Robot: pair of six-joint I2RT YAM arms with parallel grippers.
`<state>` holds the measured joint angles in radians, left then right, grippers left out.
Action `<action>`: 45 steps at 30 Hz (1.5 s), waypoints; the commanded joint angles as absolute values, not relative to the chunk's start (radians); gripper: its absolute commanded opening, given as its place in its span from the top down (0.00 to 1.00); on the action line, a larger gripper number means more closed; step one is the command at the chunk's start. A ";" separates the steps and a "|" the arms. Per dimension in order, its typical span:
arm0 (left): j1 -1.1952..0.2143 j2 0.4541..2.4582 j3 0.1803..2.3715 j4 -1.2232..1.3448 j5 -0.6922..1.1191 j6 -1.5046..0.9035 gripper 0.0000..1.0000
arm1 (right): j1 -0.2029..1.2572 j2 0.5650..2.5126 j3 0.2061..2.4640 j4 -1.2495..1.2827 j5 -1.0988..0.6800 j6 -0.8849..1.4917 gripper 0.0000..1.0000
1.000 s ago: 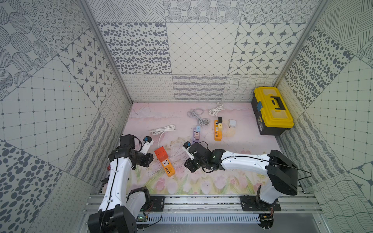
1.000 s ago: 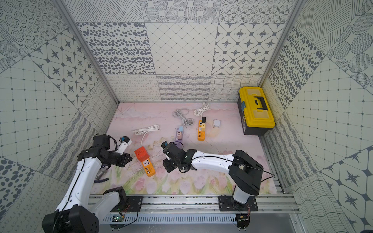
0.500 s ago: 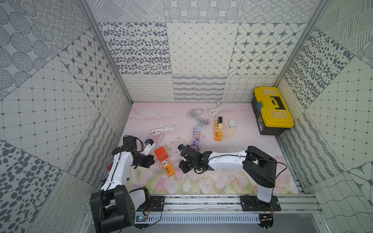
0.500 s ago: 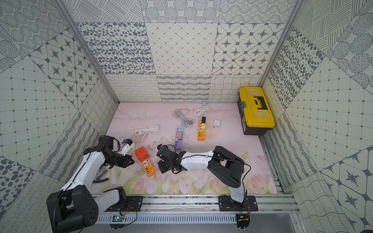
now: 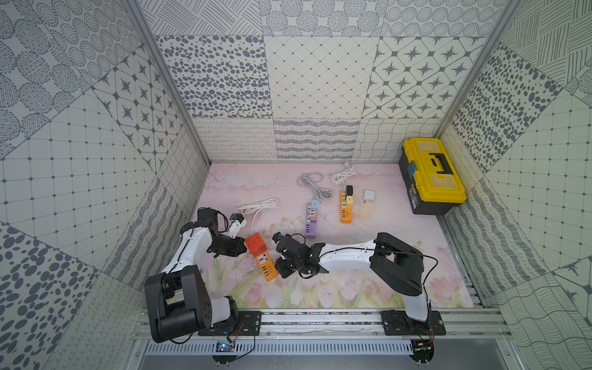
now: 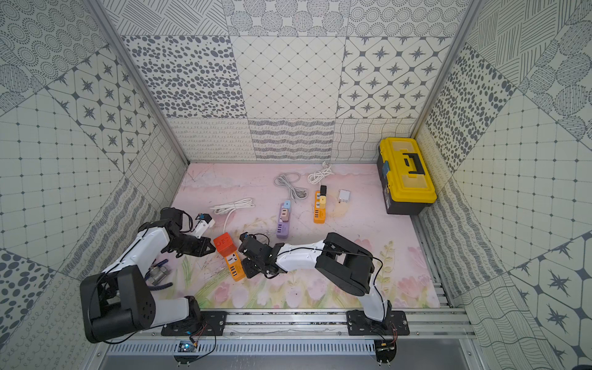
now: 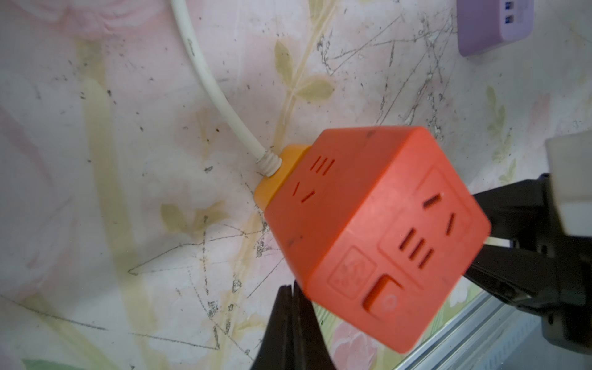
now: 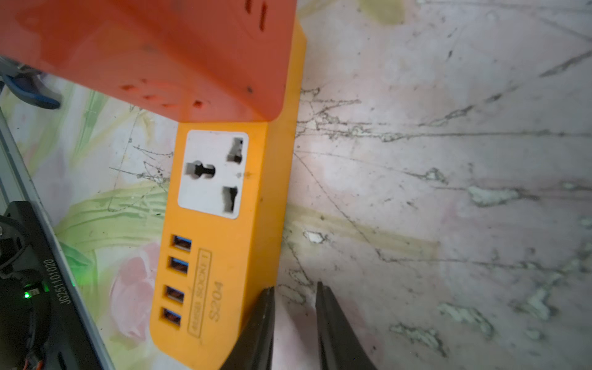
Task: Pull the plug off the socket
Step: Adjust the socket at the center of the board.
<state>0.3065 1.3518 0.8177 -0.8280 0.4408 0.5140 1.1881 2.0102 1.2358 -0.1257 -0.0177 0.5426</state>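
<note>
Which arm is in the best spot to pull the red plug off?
Left. The left claw sits beside the red plug; the right claw is by the orange strip's USB end.

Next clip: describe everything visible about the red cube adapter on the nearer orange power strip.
The red cube adapter is matte orange-red plastic with rounded edges. Socket slots show on at least two faces; one face also carries a square embossed mark and a push button. It sits plugged into the orange power strip at the end where the white cord enters. The left claw, shut, lies close beside it; contact is unclear.
</note>
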 commanded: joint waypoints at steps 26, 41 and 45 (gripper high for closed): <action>0.256 1.480 0.894 -0.819 0.463 0.442 1.00 | 1.255 2.076 1.320 -0.033 -0.021 0.477 0.64; 0.369 1.266 0.855 -0.866 0.391 0.400 1.00 | 1.075 1.829 1.372 -0.349 -0.202 0.037 0.21; 0.376 1.234 0.844 -0.865 0.375 0.378 1.00 | 1.058 1.892 1.541 -0.475 -0.212 -0.106 0.16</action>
